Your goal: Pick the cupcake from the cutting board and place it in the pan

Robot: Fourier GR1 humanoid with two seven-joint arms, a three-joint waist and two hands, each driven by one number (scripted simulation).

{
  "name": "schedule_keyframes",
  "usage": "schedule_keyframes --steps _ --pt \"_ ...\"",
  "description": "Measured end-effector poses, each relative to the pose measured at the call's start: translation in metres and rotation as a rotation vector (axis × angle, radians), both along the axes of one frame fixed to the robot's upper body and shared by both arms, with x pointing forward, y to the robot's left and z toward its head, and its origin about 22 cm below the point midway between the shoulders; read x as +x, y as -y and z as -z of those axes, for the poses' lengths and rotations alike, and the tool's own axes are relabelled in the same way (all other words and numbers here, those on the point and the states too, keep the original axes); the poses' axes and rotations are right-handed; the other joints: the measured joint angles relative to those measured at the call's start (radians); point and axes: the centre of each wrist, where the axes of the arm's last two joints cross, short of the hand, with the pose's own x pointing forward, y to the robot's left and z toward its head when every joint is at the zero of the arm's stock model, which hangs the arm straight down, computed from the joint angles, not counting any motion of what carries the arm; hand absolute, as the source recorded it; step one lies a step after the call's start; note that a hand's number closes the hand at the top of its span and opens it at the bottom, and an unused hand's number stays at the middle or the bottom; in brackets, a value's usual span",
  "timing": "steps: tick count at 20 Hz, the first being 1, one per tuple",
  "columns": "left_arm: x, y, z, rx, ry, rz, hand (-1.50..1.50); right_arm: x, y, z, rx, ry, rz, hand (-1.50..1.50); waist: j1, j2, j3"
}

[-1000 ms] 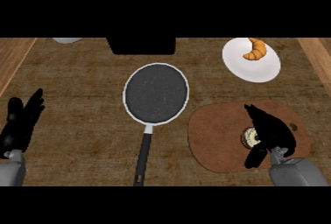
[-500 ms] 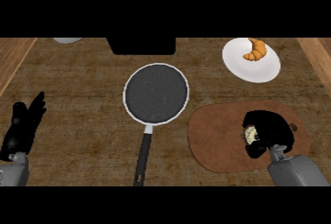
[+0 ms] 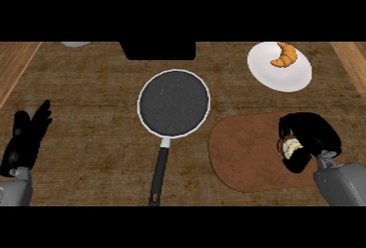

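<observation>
Head view. We look steeply down on a brown, wood-grained bench [image 3: 93, 97] with lighter wooden strips along its left and right sides.

1. Pan. We find the pan [image 3: 174, 107] near the middle of the bench. Its round dark cooking surface has a pale rim, and its black handle runs straight down toward the lower edge of the view. Nothing lies in it.

2. Cutting board. We find the cutting board [image 3: 243, 155], a reddish-brown rounded slab, right of the pan handle and below the plate. It lies flat on the bench, just beside the pan but not touching it.

3. Cupcake. We see the cupcake [image 3: 290, 147] only as a small pale top with part of its brown side on the right part of the cutting board. The rest is hidden by the fingers around it.

4. Right robot hand. The right robot hand [image 3: 312, 135] comes in from the lower right on its grey forearm and sits over the right part of the board. Its fingers and thumb are curled round the cupcake. We cannot tell whether the cupcake is lifted off the board.

5. Left robot hand. The left robot hand [image 3: 25, 140] shows at the left edge, fingers straight and pointing up, holding nothing, well apart from the pan.

6. Other items. A white plate [image 3: 275, 72] at the upper right carries a croissant [image 3: 285, 54]. A black box-like object [image 3: 158, 50] sits at the top centre, and a pale rounded item [image 3: 76, 44] is cut off at the top left.
</observation>
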Motion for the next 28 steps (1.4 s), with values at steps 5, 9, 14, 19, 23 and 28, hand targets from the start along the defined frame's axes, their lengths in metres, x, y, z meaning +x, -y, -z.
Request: schedule_keyframes --steps 5,9,14,19,23,28 --pt "0.001 0.004 0.004 -0.002 -0.001 0.009 0.0 0.02 0.031 -0.025 0.02 0.082 -0.22 1.5 0.003 0.002 0.0" --pt "0.001 0.003 0.002 -0.004 0.005 0.004 0.0 0.027 0.029 -0.048 0.115 0.309 -0.34 1.5 -0.002 -0.001 0.001" --pt "0.002 0.0 -0.003 -0.002 0.005 -0.004 0.0 0.034 0.01 -0.066 0.263 0.488 -0.449 1.5 -0.004 -0.002 0.0" --pt "-0.005 -0.002 -0.002 0.005 0.006 0.0 0.0 0.05 -0.019 -0.088 0.353 0.531 -0.487 1.5 -0.002 -0.002 -0.001" --pt "0.0 -0.002 -0.002 0.008 0.005 -0.003 0.0 0.057 -0.06 -0.09 0.425 0.523 -0.486 1.5 -0.002 -0.002 -0.001" --pt "0.005 -0.002 0.003 0.004 0.007 0.008 0.0 0.081 -0.106 -0.076 0.517 0.483 -0.456 1.5 0.005 0.002 -0.001"
